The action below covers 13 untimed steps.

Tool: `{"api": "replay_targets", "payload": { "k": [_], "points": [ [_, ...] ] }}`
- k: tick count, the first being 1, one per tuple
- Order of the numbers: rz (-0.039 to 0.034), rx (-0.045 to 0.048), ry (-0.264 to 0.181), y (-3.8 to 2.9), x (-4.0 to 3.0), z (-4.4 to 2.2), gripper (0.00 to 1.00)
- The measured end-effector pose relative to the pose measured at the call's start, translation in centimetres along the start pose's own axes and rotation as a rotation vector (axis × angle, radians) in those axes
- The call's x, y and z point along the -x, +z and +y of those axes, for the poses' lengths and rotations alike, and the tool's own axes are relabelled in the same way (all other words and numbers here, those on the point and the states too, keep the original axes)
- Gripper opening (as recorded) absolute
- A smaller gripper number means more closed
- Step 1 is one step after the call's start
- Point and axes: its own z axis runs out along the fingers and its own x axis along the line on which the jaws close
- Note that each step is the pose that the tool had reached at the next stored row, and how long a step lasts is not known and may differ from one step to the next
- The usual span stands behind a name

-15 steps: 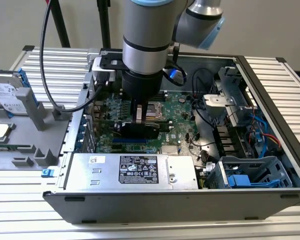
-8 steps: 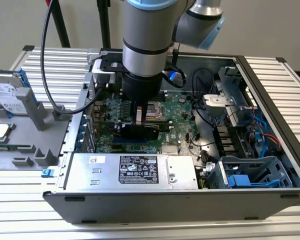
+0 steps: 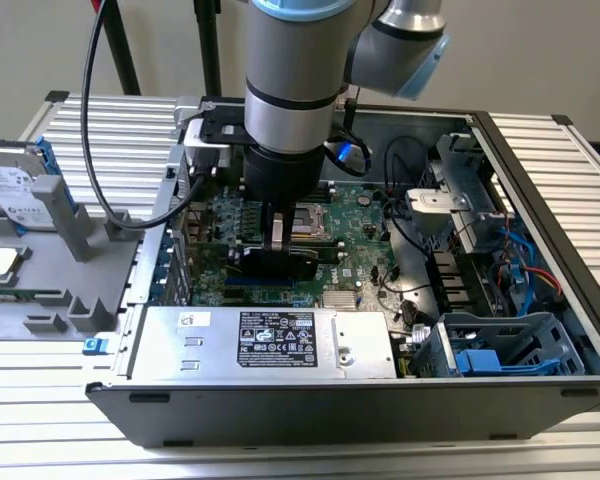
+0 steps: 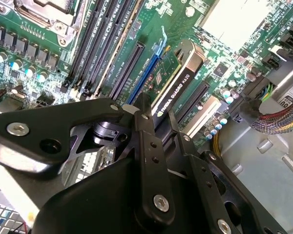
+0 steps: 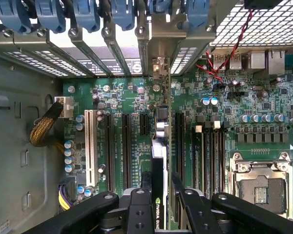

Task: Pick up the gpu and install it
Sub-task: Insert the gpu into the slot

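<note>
- The gpu (image 4: 178,80) is held edge-on between the fingers (image 4: 145,141) of the end effector (image 5: 161,197), inside the open computer case (image 3: 540,170) that stands on the slatted table (image 3: 555,445).
- In the second wrist view the card is seen standing upright over the large green motherboard (image 4: 34,48), its lower edge lined up with the blue expansion slot (image 4: 146,73); the cooler's narrow labelled edge is turned toward the camera.
- In the first wrist view the card's top edge (image 5: 159,161) runs away from the end effector toward the row of rear bracket openings (image 5: 112,44), between two long black slots.
- In the exterior view the end effector (image 3: 278,250) is lowered deep into the case, above the motherboard, with the dark card (image 3: 280,265) clamped beneath it.
- The pickup is judged to be done: the card is off the table and over the board.
- The installation is judged to be under way. Whether the edge connector is fully seated in the slot cannot be told, as the contact line is hidden by the card itself.
- The silver hard drive (image 3: 20,190) lies well apart on the grey fixture (image 3: 75,290), at the exterior view's left.
</note>
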Motion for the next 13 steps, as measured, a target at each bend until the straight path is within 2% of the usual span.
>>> {"api": "replay_targets", "payload": {
  "k": [9, 13],
  "points": [
    [0.0005, -0.0009, 0.0, 0.05, 0.26, 0.03, 0.0],
    [0.0012, -0.0004, 0.0, 0.35, 0.27, 0.04, 0.0]
  ]
}}
